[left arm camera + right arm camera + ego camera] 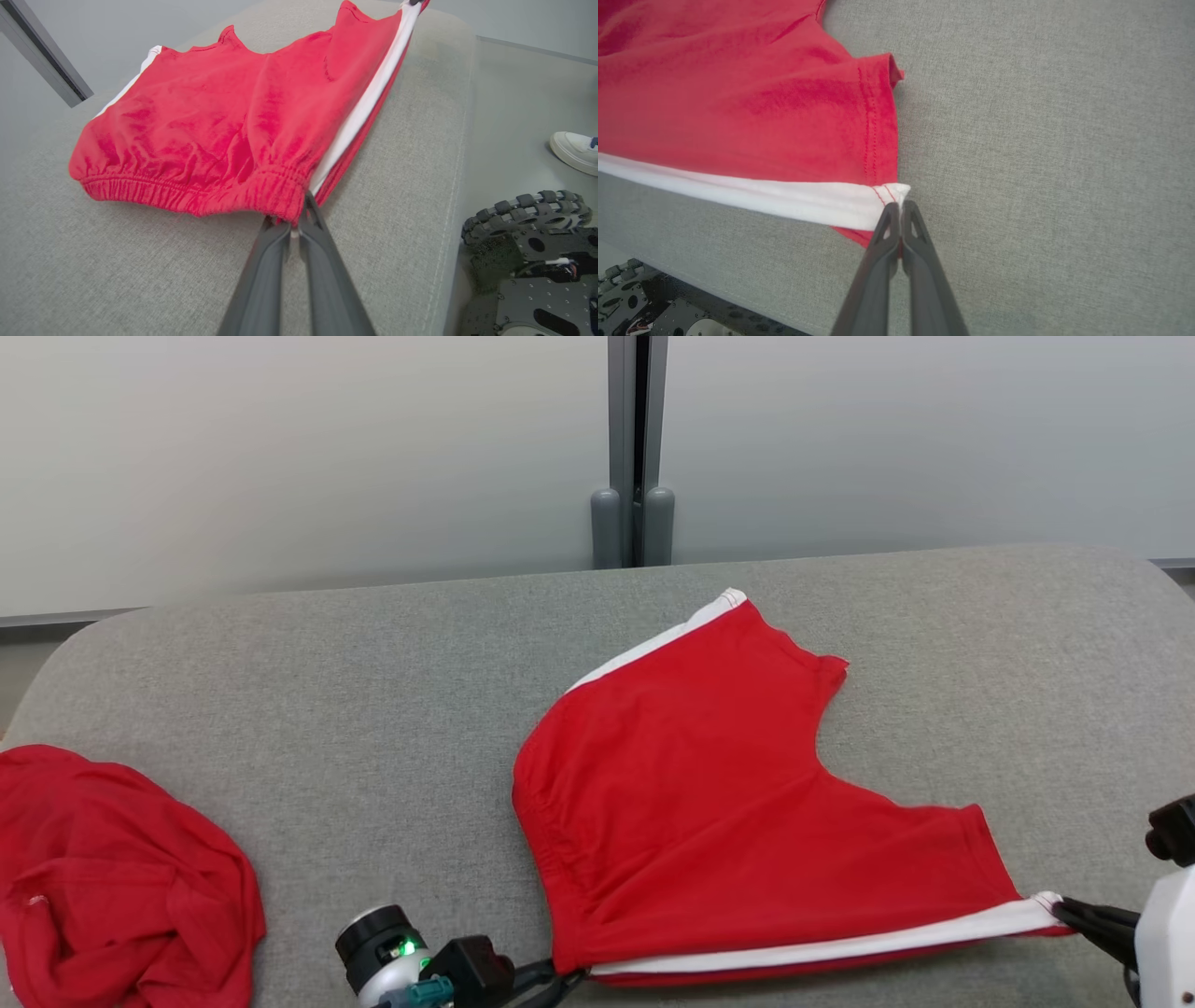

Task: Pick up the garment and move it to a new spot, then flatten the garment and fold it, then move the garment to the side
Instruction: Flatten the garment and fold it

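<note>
Red shorts (709, 803) lie spread on the grey pad (327, 709), their white stripe (822, 947) stretched straight between the grippers. The left gripper (565, 977) pinches the waistband corner, and the right gripper (1064, 907) pinches the leg hem. A crumpled red cloth (112, 877) sits well apart, left. The left wrist view adds a white shoe (574, 149) and a wheel (523, 214).

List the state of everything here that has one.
red shorts, spread out on the grey cushion, white-striped near edge taut between both grippers.
left gripper, shut on the waistband corner of the red shorts.
right gripper, shut on the leg-hem corner of the red shorts.
other red garment, crumpled in a heap at the cushion's left end.
</note>
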Controlling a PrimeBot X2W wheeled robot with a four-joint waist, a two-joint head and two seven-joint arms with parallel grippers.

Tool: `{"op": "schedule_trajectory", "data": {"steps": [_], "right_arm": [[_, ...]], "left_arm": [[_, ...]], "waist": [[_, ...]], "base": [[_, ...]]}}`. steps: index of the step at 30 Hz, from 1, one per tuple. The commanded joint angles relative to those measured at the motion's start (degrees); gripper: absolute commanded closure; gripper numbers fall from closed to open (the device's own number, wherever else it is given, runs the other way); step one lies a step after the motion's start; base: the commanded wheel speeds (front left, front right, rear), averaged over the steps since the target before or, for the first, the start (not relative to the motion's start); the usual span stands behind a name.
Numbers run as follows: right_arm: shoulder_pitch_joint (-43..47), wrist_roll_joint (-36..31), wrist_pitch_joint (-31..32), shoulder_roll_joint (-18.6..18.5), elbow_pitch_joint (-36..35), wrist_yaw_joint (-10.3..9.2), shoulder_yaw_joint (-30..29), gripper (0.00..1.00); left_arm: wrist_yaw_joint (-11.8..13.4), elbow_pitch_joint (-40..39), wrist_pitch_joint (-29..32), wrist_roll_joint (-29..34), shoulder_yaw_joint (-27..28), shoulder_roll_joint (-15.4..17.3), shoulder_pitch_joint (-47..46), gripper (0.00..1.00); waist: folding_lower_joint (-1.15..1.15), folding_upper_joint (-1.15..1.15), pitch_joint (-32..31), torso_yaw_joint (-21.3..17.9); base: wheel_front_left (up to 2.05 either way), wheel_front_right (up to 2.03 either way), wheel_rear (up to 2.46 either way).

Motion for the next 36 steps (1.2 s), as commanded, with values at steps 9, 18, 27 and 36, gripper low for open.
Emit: {"op": "schedule_trajectory", "data": {"steps": [9,18,27,36], "right_arm": [[1.4,1.4,2.5,-5.4,-5.8,-0.05,-4.5,1.0],[-6.0,-2.3,3.5,-0.1,-3.3,-0.04,-11.0,1.0],[-18.5,-7.9,4.8,4.5,1.7,-0.03,-14.1,1.0],[-30.6,-13.6,4.3,6.1,6.7,-0.03,-13.7,1.0]], "left_arm": [[0.1,-4.7,1.0,-2.6,-1.0,2.2,0.6,1.0],[0.5,-3.9,0.2,-2.3,3.3,-0.8,-6.6,1.0],[1.1,-1.8,-0.2,-0.1,8.1,-4.4,-12.7,1.0],[0.6,2.3,-0.2,1.7,13.2,-9.3,-17.8,1.0]], "waist": [[0.0,0.0,0.6,0.5],[0.0,0.0,4.8,4.5],[0.0,0.0,12.0,8.3],[0.0,0.0,20.3,12.4]], "base": [[0.0,0.0,0.0],[0.0,0.0,0.0],[0.0,0.0,0.0],[0.0,0.0,0.0]]}}
